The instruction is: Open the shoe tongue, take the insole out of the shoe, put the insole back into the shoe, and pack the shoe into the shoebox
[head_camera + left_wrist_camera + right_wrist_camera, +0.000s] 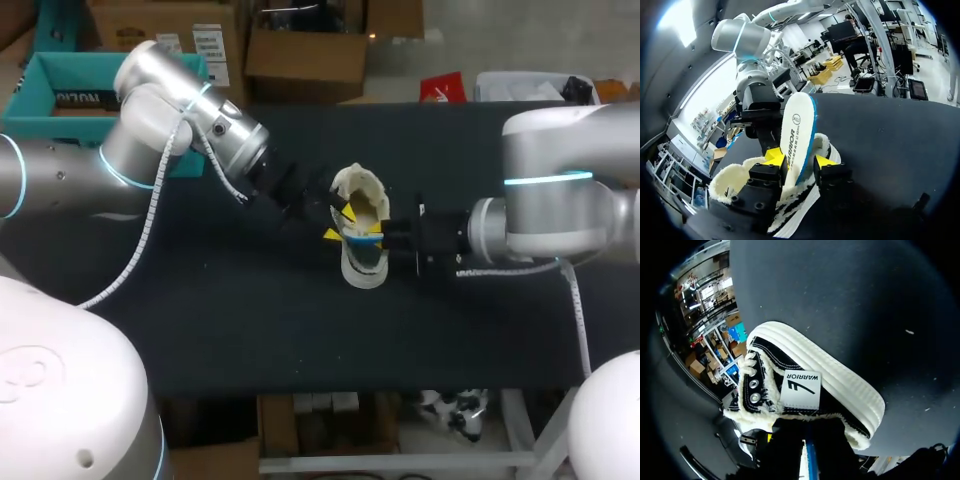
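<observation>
A black shoe (362,268) with a white sole and fleecy lining stands upright mid-table. The white insole (366,228) with a blue edge stands up out of its opening. My left gripper (338,222) comes in from the left. In the left wrist view the insole (797,132) stands between its yellow fingertips (774,155), which are slightly parted around it, so my left gripper (799,161) is open. From the right, my right gripper (388,240) is shut on the insole. The right wrist view shows the shoe (800,385) just ahead of my right gripper (810,442).
The black table top (250,330) lies bare around the shoe on the near and left sides. A teal open box (60,95) sits at the far left, behind my left arm.
</observation>
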Robot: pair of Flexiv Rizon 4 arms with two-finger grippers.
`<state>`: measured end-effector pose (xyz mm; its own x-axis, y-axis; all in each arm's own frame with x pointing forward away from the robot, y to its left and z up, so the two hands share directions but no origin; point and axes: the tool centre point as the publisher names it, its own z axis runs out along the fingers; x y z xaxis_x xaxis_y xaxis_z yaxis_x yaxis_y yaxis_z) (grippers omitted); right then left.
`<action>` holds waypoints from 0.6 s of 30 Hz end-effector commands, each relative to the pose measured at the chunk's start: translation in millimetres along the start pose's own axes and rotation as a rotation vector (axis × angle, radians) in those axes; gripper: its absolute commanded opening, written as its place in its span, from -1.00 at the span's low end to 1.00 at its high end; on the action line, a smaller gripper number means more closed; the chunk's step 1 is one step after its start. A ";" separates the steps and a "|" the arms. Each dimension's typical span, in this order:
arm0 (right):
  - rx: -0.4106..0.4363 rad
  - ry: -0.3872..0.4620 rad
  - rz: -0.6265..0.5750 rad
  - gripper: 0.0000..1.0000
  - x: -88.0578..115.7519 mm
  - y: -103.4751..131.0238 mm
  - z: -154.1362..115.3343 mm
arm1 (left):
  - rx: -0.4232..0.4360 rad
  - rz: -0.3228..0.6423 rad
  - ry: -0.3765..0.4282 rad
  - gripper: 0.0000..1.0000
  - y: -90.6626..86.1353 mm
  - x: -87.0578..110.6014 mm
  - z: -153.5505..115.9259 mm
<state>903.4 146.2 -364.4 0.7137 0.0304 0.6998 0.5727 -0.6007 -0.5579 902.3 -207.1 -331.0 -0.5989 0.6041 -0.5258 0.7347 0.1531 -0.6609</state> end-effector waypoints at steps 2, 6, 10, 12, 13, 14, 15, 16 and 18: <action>0.000 0.001 0.005 -1.00 -2.5 4.2 -1.0 | -0.043 0.022 -0.006 -0.75 -15.5 6.4 10.3; 0.006 0.002 0.007 -1.00 -3.1 3.3 -1.2 | -0.061 0.023 -0.013 -1.00 -13.9 4.3 16.9; 0.009 0.005 0.006 -0.34 -5.8 -5.3 -4.9 | -0.071 0.013 -0.020 -1.00 -11.2 3.5 18.2; -0.005 0.004 0.001 -0.14 -7.7 -12.6 -8.9 | -0.073 0.006 -0.026 -1.00 -10.0 3.6 16.8; -0.015 0.004 0.002 -0.10 -8.7 -16.6 -11.6 | -0.074 0.003 -0.029 -1.00 -9.6 3.8 15.9; -0.021 0.003 0.003 -0.09 -9.8 -20.6 -14.1 | -0.076 0.000 -0.033 -1.00 -9.2 4.1 14.9; -0.029 0.002 0.004 -0.10 -10.6 -23.8 -16.1 | -0.076 -0.003 -0.036 -1.00 -8.8 4.3 13.8; -0.037 -0.001 0.002 -0.11 -11.4 -27.2 -17.9 | -0.077 -0.007 -0.039 -1.00 -8.4 4.5 12.8; -0.046 -0.005 0.003 -0.25 -11.8 -31.5 -20.4 | -0.078 -0.012 -0.046 -1.00 -7.5 4.8 11.5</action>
<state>879.5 148.5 -357.2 0.7170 0.0284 0.6965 0.5643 -0.6103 -0.5560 891.4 -216.0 -332.9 -0.6178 0.5734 -0.5381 0.7491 0.2210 -0.6245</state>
